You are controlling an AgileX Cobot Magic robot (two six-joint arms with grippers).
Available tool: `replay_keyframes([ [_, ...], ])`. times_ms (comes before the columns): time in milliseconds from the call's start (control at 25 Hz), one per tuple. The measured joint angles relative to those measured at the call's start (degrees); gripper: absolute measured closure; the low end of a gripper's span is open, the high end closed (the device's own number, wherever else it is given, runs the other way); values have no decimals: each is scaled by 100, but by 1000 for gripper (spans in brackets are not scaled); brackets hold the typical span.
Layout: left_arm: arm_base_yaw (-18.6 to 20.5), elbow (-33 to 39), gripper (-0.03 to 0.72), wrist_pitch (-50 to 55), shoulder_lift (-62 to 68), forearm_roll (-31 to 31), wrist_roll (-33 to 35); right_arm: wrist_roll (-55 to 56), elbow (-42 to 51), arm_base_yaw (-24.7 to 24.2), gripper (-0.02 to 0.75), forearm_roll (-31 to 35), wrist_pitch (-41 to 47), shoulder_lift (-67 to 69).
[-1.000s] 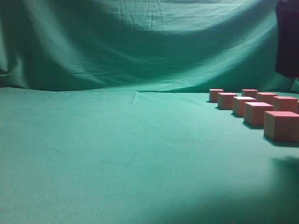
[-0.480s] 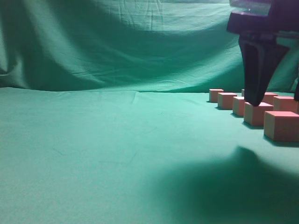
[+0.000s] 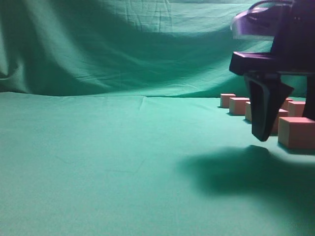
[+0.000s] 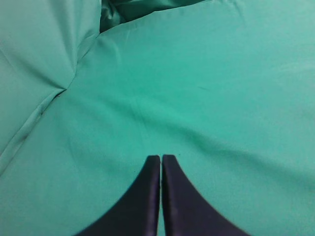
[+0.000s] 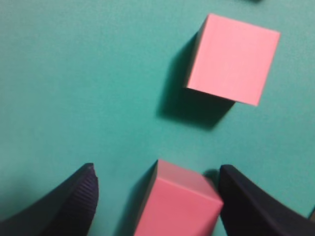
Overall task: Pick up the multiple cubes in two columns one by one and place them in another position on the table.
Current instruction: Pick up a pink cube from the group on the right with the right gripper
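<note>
Right jaws (image 5: pixel 156 196) spread wide around one cube (image 5: pixel 178 202); left jaws (image 4: pixel 161 162) pressed together, empty.

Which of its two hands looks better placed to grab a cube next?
The right hand: it is open with a cube between its fingers. The left hand is shut over bare table.
</note>
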Motion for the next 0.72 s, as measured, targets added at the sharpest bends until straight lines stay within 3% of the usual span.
replay_keyframes([
  [40,0,0,688,0,0,0,0,12,0,0,225,-22,-1,44],
  [240,0,0,688,0,0,0,0,94,-4,0,483,-88,-1,83],
  [280,0,0,688,0,0,0,0,99,-4,0,498,-88,-1,83],
  [440,0,0,688,0,0,0,0,-56,-212,0,485,-99,411,83],
  [720,0,0,688,0,0,0,0,-1537,-1547,0,485,-41,2321,83],
])
